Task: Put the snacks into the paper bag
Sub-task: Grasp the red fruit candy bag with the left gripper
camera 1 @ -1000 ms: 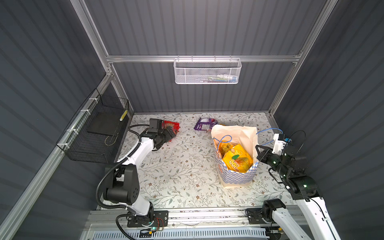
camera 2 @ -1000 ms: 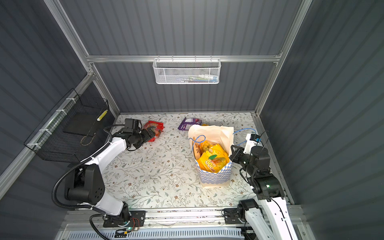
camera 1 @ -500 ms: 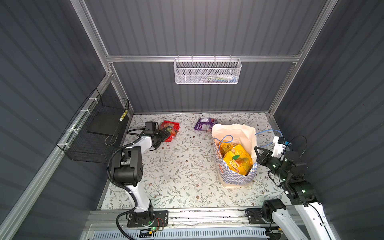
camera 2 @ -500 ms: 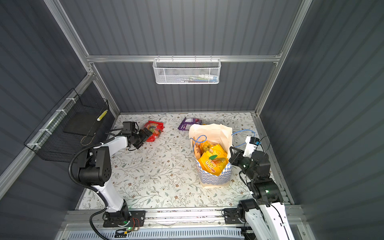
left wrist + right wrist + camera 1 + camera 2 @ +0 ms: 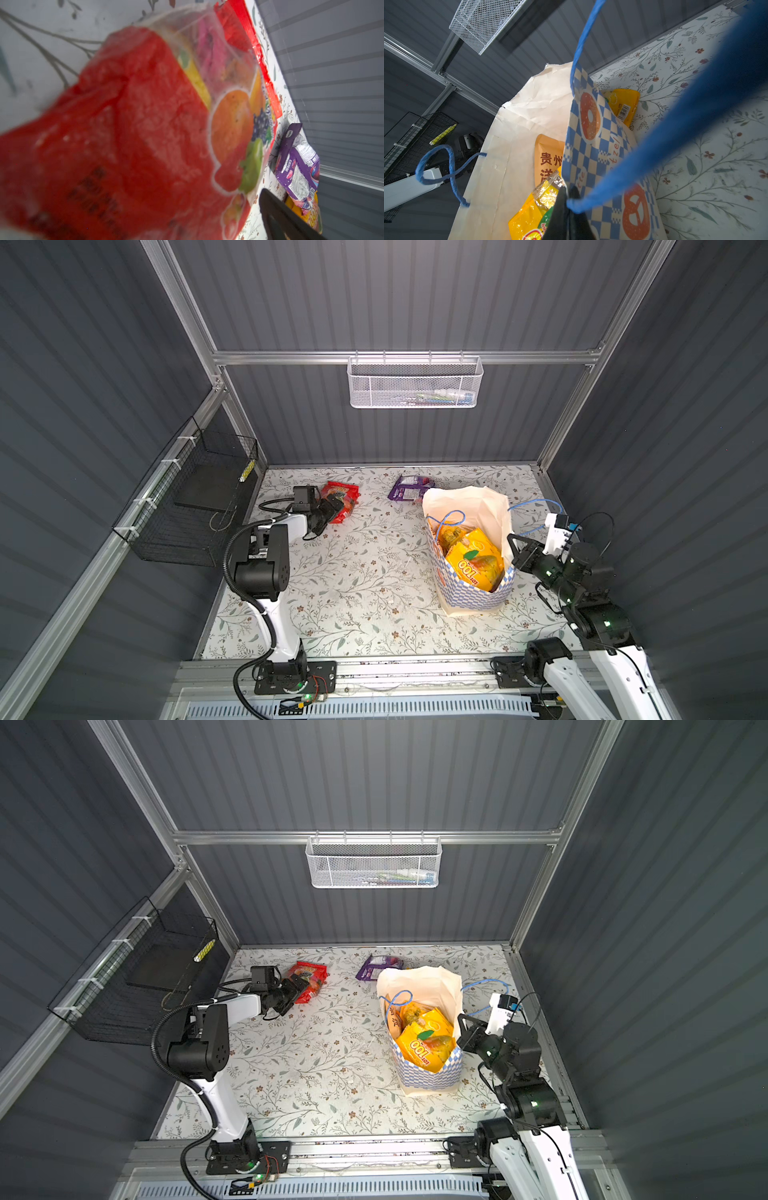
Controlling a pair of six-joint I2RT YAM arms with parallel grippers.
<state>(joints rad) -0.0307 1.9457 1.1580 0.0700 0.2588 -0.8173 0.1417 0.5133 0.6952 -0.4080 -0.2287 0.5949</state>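
At the paper bag's (image 5: 469, 597) right rim in both top views, the right gripper (image 5: 513, 549) was pinched tight on the bag's wall, where 1 blue cord handle (image 5: 675, 124) met it. Inside the bag, just past that gripper, sat a yellow-orange packet (image 5: 473, 562) and a pale-orange pouch (image 5: 548, 158) with Chinese characters. Outside, against the bag's checkered wall, lay 1 yellow packet (image 5: 623, 104). Well to the bag's left, the left gripper (image 5: 332, 506) stood with jaws spread wide at the near edge of the red packet (image 5: 345, 494); whether it touched could not be told. Just beside the bag's far corner lay 1 purple packet (image 5: 405, 491) on the floral table (image 5: 353, 580).
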